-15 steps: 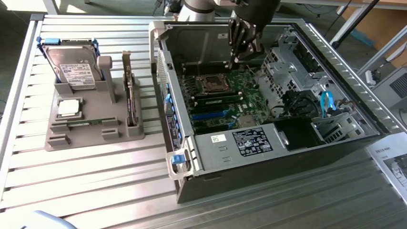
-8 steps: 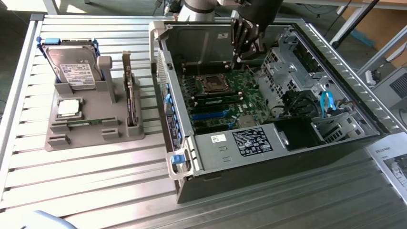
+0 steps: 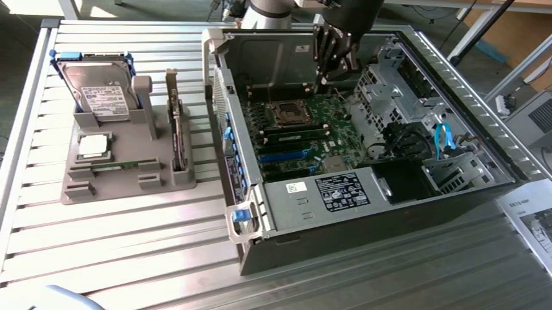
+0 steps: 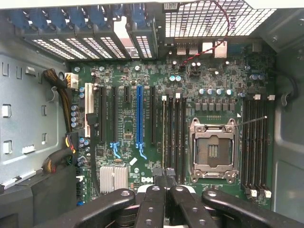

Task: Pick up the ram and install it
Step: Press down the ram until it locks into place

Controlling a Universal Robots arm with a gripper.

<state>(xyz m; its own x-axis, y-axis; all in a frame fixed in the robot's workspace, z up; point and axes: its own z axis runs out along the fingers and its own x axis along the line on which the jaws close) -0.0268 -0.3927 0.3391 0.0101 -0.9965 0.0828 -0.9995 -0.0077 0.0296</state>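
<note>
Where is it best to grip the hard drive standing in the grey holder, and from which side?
Probably grip the hard drive by its free upper part, across its flat faces, coming from above: it stands nearly upright, its lower end seated in the grey holder.

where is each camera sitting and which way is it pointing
Exterior view: off the arm, raised, looking down at the slatted table, the open computer case and a grey parts holder; the arm and its gripper reach into the case.
Wrist view: on the wrist, facing the motherboard; the shut gripper shows.
Shared: motherboard, empty processor socket, gripper.
</note>
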